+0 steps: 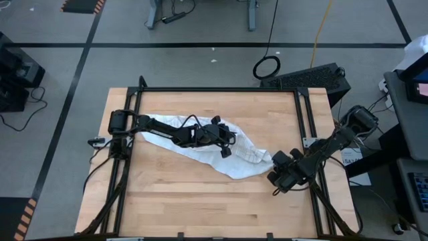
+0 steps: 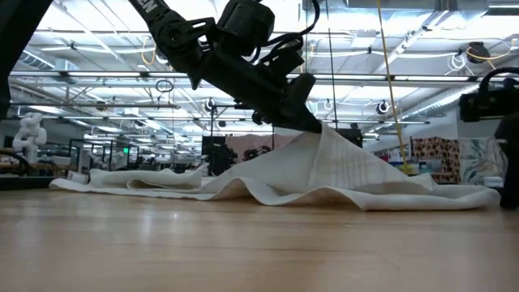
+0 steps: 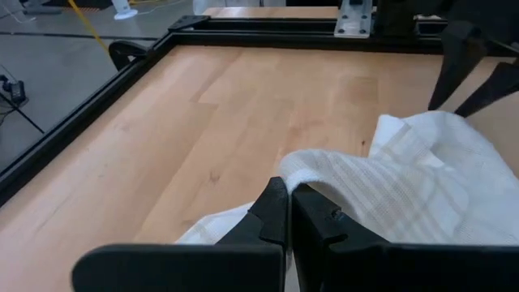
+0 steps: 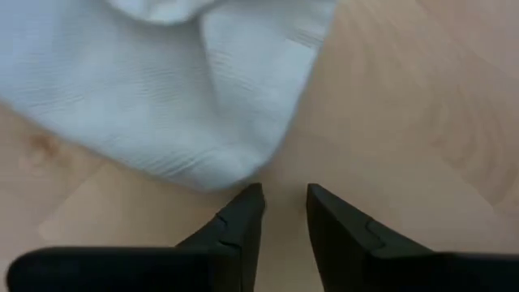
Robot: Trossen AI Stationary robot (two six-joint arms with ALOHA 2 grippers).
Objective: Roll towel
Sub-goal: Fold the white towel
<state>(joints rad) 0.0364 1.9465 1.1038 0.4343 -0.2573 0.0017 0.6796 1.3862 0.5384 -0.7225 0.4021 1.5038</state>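
The tabletop is big and made of pale wood, with a black rail running around it. The towel lies across the middle, from about 9 o'clock down toward 4 o'clock, all bumpy and not rolled yet.

The left gripper sits over the middle of the towel. Its jaws are pinched tight on a fold of the cloth and lift it into a little tent. The right gripper waits at 4 o'clock, just beside the towel's corner, not touching it. Its jaws have only a small gap and hold nothing.

What could go wrong? The pinch is thin, so I think the fold could slip out if the arm pulls fast. The towel is crumpled, so a roll could come out lumpy or crooked. The two arms are near each other and could bump.

There is lots of bare wood toward 6 o'clock for moving. The right gripper is close to the rail at 3 o'clock, so it has less room there
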